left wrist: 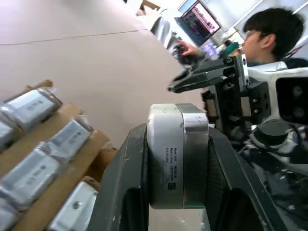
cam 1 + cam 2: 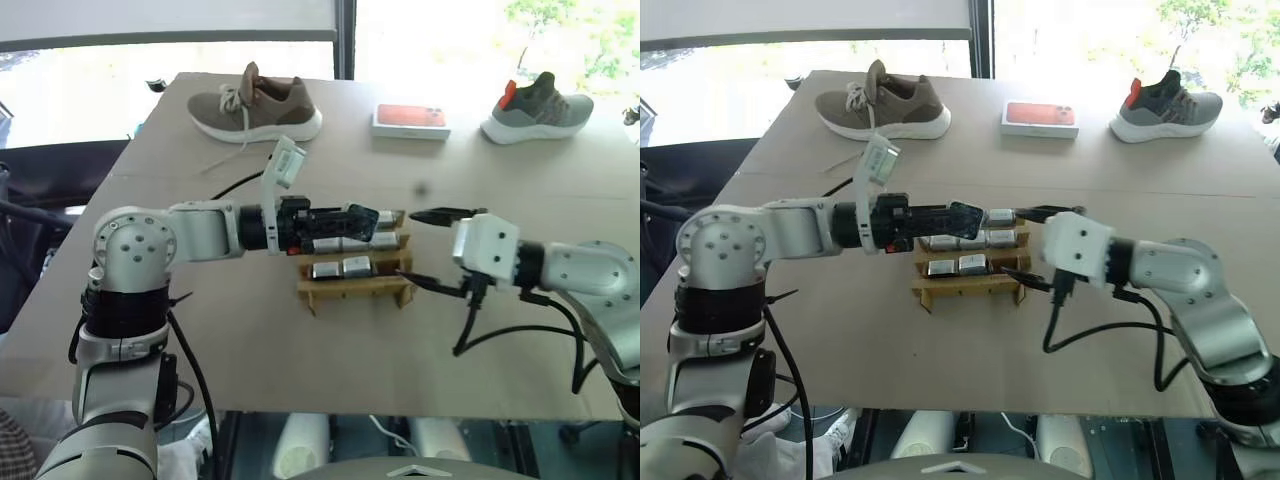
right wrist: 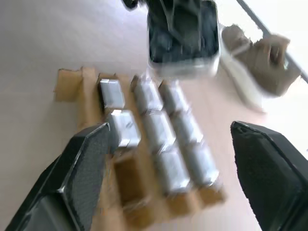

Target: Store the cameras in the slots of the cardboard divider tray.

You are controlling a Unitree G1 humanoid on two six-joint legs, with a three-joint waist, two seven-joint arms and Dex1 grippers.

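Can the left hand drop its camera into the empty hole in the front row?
Probably yes. The left gripper is shut on a camera right over the cardboard divider tray. The empty slot in the front row has nothing over it, and the open right gripper sits off to the side.

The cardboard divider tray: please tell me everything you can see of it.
The cardboard divider tray is a small tan rack of stepped rows, standing on the brown table between the two grippers. Silver-grey cameras fill eight slots; one slot in the front row is empty. The left gripper, shut on another camera, hangs just above it.
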